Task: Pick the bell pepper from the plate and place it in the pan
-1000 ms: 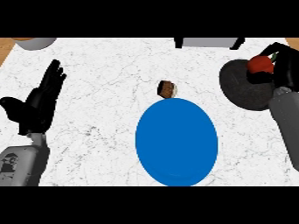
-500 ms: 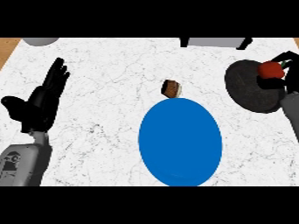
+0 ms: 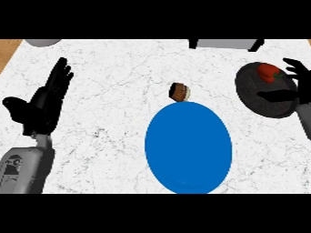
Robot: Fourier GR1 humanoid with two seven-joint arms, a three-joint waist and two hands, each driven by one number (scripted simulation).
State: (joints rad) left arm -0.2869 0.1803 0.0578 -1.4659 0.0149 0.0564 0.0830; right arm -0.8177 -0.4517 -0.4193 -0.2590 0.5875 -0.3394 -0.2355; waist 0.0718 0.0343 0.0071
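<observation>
Red bell pepper [image 3: 269,71] in round dark pan [image 3: 258,101], right hand [image 3: 307,85] open alongside; smooth blue plate [image 3: 188,150] on marbled counter [image 3: 118,82]; left hand [image 3: 42,103] open.

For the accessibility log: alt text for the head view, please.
A red bell pepper lies in a dark pan at right, the right hand open beside it. A blue plate sits at centre, a small brown item by its far rim; the left hand rests open at left.
</observation>
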